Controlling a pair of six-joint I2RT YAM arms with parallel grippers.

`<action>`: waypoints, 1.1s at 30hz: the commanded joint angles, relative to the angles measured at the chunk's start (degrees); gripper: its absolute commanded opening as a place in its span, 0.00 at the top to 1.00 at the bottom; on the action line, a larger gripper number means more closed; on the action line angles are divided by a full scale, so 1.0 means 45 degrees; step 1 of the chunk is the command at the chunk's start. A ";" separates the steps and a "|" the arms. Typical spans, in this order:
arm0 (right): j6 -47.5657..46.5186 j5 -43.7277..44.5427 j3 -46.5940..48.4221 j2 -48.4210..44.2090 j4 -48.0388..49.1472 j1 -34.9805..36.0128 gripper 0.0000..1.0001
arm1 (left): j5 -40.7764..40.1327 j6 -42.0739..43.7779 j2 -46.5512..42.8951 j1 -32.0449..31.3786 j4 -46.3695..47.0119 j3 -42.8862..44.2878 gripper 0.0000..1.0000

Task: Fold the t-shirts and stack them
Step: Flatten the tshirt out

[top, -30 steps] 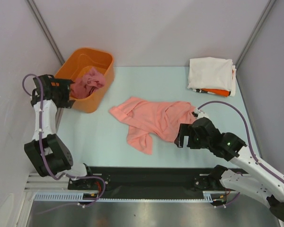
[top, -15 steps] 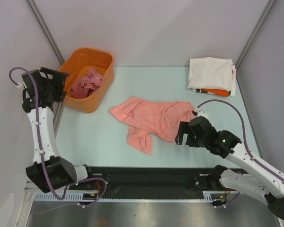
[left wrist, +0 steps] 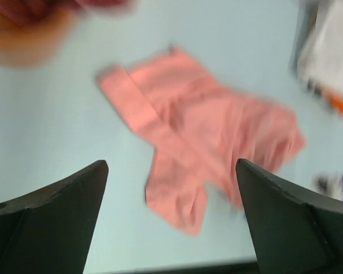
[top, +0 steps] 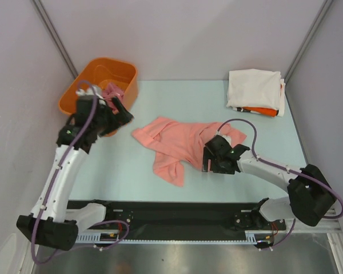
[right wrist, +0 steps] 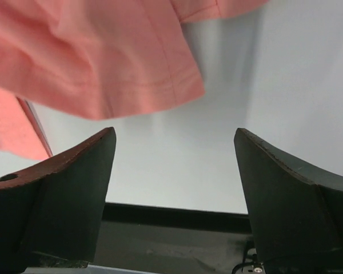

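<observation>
Salmon t-shirt (top: pixel 186 142) lying crumpled overhead, only wrist views show left claw (left wrist: pixel 171 165) and right claw (right wrist: pixel 174 134) wide, empty

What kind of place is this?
Likely a robot lab booth: plain walls around a pale table, a left arm and right arm bolted at its edge, a pink shirt lying on it.
</observation>
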 commanded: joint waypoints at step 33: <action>-0.1127 -0.3069 -0.0443 0.1227 0.3141 -0.1931 1.00 | 0.0362 -0.2738 0.5281 -0.9931 0.5493 -0.7008 0.18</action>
